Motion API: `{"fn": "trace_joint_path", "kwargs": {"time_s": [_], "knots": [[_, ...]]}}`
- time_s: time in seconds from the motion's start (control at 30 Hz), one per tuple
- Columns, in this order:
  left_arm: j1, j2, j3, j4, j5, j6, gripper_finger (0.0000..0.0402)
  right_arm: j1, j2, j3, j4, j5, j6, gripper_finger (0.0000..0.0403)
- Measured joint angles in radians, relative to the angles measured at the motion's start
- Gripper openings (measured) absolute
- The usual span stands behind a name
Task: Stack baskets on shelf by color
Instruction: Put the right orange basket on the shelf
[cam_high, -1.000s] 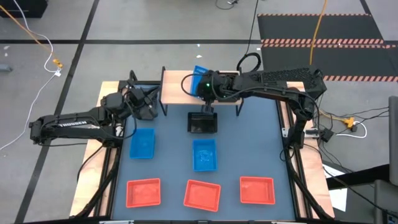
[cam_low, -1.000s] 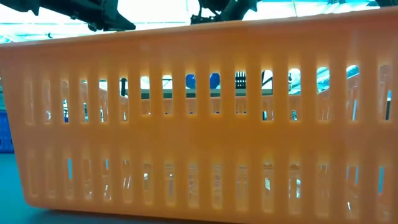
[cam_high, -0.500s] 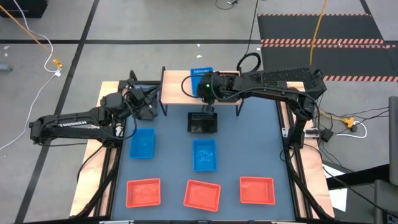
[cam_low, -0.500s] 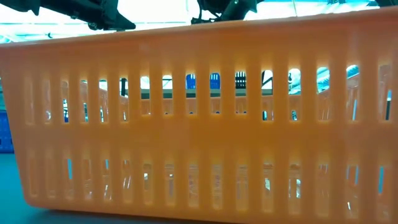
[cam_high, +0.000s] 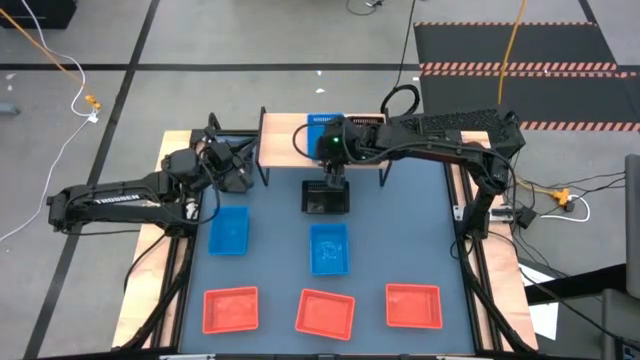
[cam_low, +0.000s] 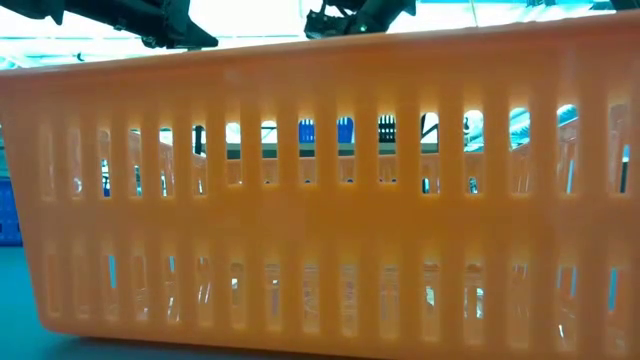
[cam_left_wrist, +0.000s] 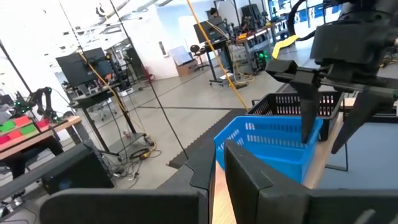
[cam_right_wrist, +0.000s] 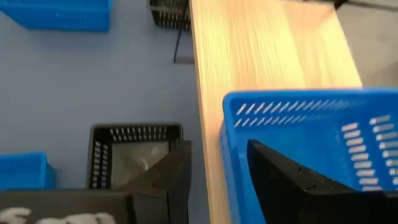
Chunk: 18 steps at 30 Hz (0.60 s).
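Observation:
A blue basket (cam_high: 325, 121) lies flat on the wooden shelf (cam_high: 285, 140), left of a black basket (cam_high: 368, 121) that my right arm partly hides. My right gripper (cam_right_wrist: 216, 149) comes from the table's right, slanting down. It is open, one finger (cam_right_wrist: 280, 180) inside the blue basket (cam_right_wrist: 311, 143) and one (cam_right_wrist: 171, 177) outside its near wall, clear of both sides. The left wrist view shows it (cam_left_wrist: 326, 134) over the basket (cam_left_wrist: 267, 143). My left gripper (cam_left_wrist: 219, 152) waits shut and level by the shelf's left end.
On the table lie two blue baskets (cam_high: 228, 231) (cam_high: 328, 248), a black one (cam_high: 325, 197) just before the shelf, another black one (cam_right_wrist: 168, 15) by the shelf's left leg, and three red ones (cam_high: 231, 309) (cam_high: 325, 313) (cam_high: 414, 306) along the near edge. One red wall (cam_low: 320, 200) fills the low view.
The blue basket sat askew at the shelf's far edge a second ago. It has turned square and now lies flat on the plank, no longer held by my right gripper. Both arms have stayed nearly where they were.

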Motion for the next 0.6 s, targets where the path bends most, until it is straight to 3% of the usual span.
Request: {"fn": "trace_joint_path", "kwargs": {"time_s": [0.27,0.4,0.6], "knots": [[0.000,-0.010,0.000,-0.001,-0.001,0.004,0.0037,0.010,-0.040,0.000,0.056,0.002,-0.004,0.0150],[0.000,-0.031,0.000,-0.010,-0.001,0.016,0.0037,0.039,-0.083,0.000,-0.013,-0.007,-0.008,0.0150],[0.000,-0.084,0.000,-0.045,-0.002,0.016,0.0037,0.171,-0.150,-0.033,-0.167,-0.121,-0.030,0.0150]]}}
